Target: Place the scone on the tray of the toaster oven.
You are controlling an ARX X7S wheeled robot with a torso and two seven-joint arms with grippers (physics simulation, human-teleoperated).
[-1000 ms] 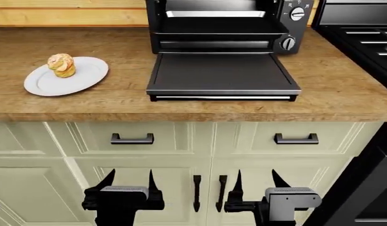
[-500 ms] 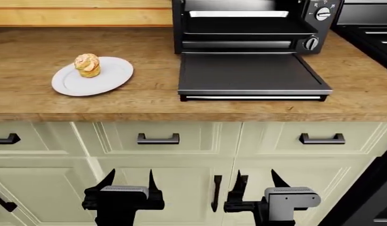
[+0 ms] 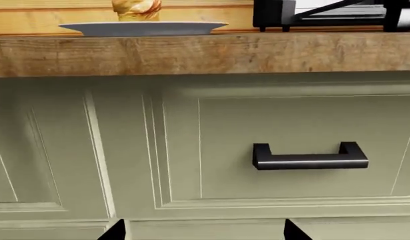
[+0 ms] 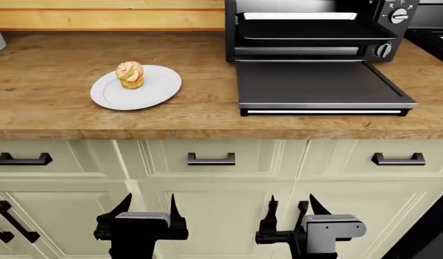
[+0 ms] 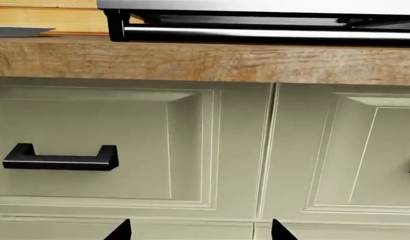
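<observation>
Here, folded-down door (image 4: 322, 83) fronts the tray (image 4: 315, 32).

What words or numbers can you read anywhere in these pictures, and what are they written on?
There is no text that can be read.
The toaster oven has tiny pale marks around its top knob, but they are too small and blurred to read.
The scone, the white plate, the wooden counter and the cabinet drawers carry no writing or labels.
</observation>
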